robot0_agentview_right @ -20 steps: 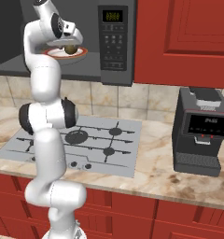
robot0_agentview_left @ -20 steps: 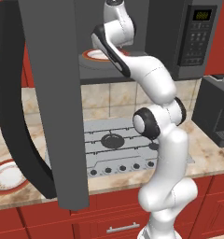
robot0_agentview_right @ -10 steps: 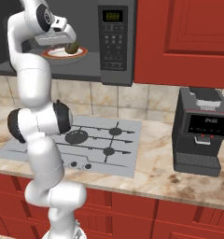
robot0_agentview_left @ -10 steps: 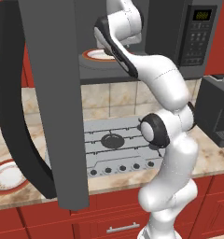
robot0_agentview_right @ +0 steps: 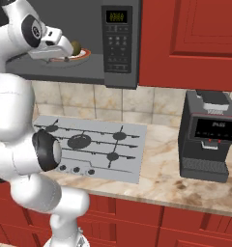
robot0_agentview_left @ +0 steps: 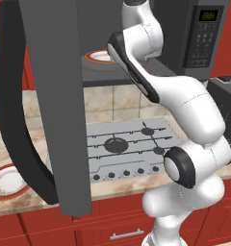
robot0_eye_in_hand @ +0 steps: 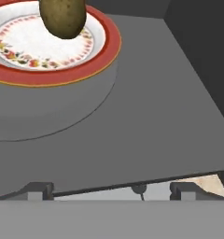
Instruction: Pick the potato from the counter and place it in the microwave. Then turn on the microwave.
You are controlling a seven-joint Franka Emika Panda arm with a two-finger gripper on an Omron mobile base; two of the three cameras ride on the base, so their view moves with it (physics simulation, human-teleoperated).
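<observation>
Resting on the plate [robot0_eye_in_hand: 53,60], the potato [robot0_eye_in_hand: 62,17] lies ahead of the spread, empty end effector [robot0_agentview_right: 65,48].

Before me stood red cabinets [robot0_agentview_right: 190,34] above and below a beige marbled bench [robot0_agentview_right: 161,169], a tan tiled backsplash [robot0_agentview_right: 96,101] behind a grey gas cooktop [robot0_agentview_right: 89,142], and a black coffee machine [robot0_agentview_right: 207,137] off to my right.
</observation>
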